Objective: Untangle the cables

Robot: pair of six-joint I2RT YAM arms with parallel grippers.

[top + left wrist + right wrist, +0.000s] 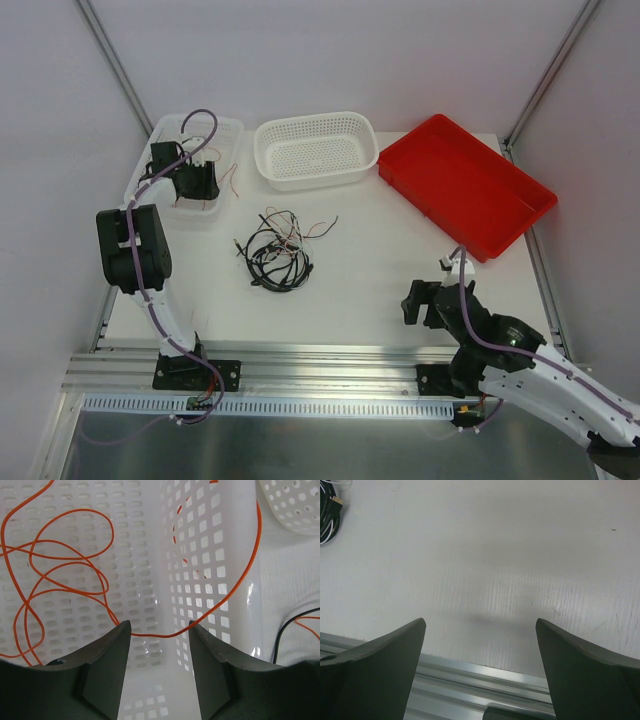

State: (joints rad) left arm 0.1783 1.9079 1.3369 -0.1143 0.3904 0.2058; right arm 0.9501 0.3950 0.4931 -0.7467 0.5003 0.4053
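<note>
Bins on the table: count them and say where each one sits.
3. A white bin at the back left, a white basket at the back centre, a red tray at the back right. None looks hidden.

The right gripper (480, 624) hangs with fingers spread wide above the white table (510, 545), metal rail (470, 672) beneath, black cables (329, 525) bunched at the top-left corner.
</note>
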